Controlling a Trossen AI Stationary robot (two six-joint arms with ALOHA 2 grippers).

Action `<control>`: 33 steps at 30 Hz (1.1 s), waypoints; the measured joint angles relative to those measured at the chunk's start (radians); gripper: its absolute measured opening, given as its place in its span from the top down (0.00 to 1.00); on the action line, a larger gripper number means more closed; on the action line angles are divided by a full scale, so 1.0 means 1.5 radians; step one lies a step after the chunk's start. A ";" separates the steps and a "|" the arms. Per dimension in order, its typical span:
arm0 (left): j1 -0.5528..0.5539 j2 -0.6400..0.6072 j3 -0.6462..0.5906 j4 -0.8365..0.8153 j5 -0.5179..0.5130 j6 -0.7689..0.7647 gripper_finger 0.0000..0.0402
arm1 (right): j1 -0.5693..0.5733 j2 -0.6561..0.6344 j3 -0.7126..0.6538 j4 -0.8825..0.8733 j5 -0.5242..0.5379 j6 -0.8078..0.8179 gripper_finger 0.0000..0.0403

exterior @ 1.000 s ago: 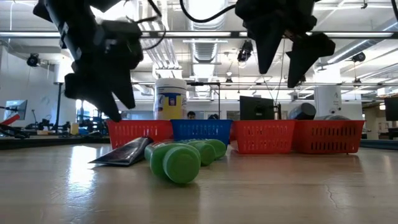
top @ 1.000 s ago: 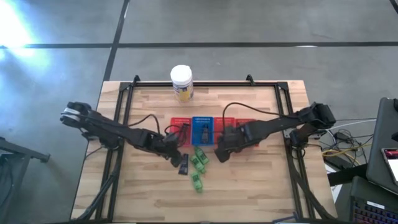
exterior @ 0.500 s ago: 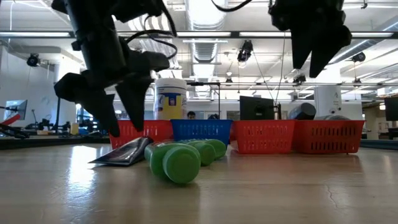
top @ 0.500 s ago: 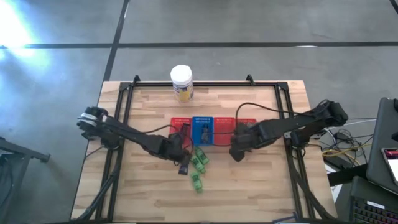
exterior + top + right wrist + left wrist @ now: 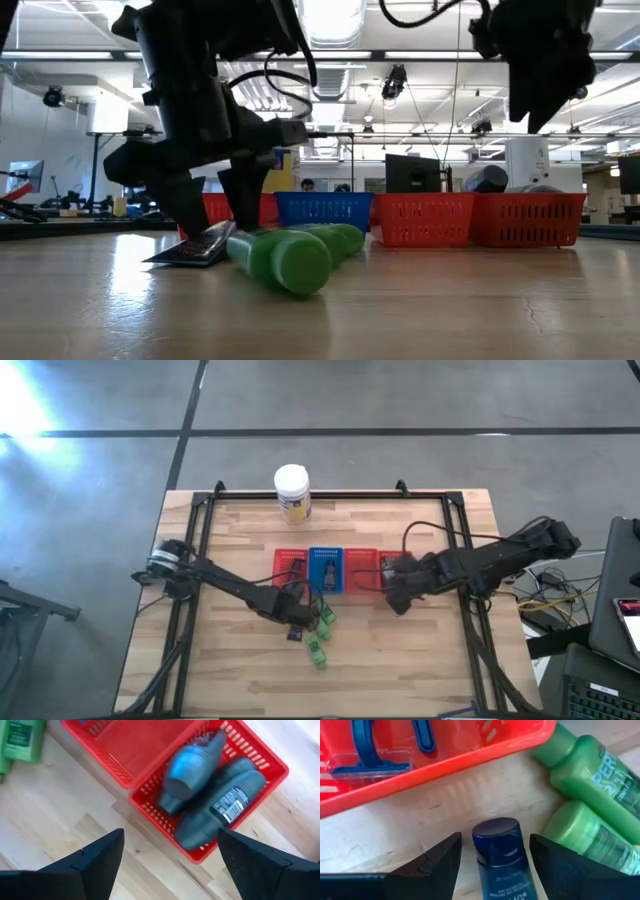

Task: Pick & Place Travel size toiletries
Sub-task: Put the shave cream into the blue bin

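Now the left gripper (image 5: 492,862) is down at the table with its jaws apart, one finger on each side of the dark navy tube (image 5: 502,855), which lies flat on the wood just in front of the leftmost red tray (image 5: 445,755); nothing is clamped yet. To do this step well, I think the fingers should sink until they nearly touch the wood, stay centred on the tube's body just behind its cap, and close evenly, because the tube is flat and could slip or turn if only one finger meets it first. The two green bottles (image 5: 590,800) lie just beside the tube on one side, near enough that the finger on that side could push them while closing, so the approach should stay straight. The tray wall is also near ahead of the cap, and the lift should go straight up before any move toward a tray. A blue razor (image 5: 375,755) already lies in this red tray. Beside it stands the blue tray (image 5: 325,568), then more red trays; above the farthest red tray (image 5: 210,795), which holds three grey bottles (image 5: 210,795), the right gripper (image 5: 170,855) hangs with its jaws wide and empty. A large white jar (image 5: 291,492) stands well behind the trays.
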 joint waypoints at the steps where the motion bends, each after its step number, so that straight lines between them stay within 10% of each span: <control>1: 0.000 0.003 0.000 0.000 0.001 -0.003 0.41 | 0.000 -0.009 -0.010 0.003 0.000 0.005 0.23; 14: 0.006 -0.001 0.002 -0.026 0.006 0.053 0.68 | 0.000 -0.087 -0.073 0.058 0.005 0.055 0.29; 33: 0.162 -0.066 0.142 0.015 -0.151 0.237 0.68 | 0.000 -0.087 -0.065 0.059 0.029 0.062 0.22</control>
